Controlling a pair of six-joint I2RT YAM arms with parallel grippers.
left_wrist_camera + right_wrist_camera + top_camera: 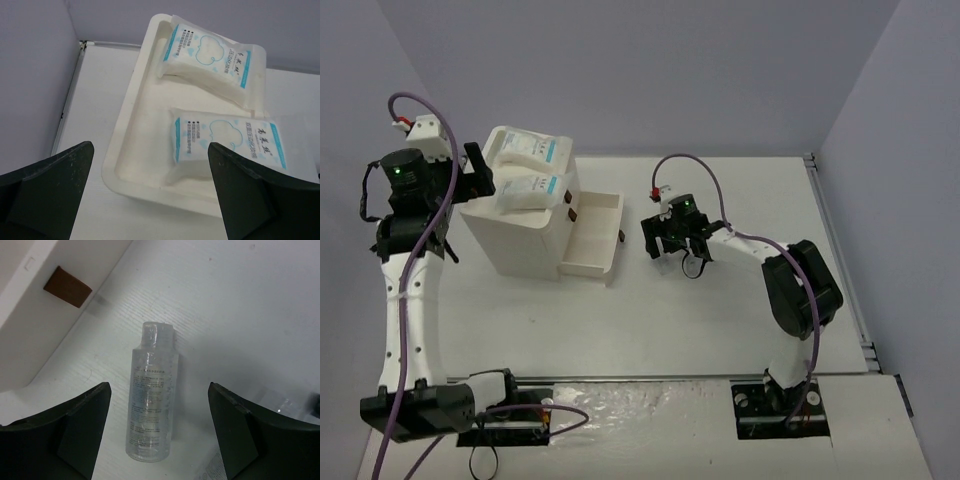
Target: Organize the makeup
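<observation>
Two white packets (227, 145) lie in the top tray (120, 165) beneath the unclenched left gripper (150, 152), while a clear bottle (150, 405), lying flat on the table (240, 315) beside the drawer (595, 235), is framed by the spread right gripper (677, 243), best lowered squarely and closed across its middle.

Far packet (210, 57) and near packet (230, 145), both flat, white, teal-labelled, lie label-up one behind the other in tray (145, 135) atop white box (515, 245); small clear tube (150, 395) lies on its side on table (240, 315), cap end toward brown knob (67, 286).
</observation>
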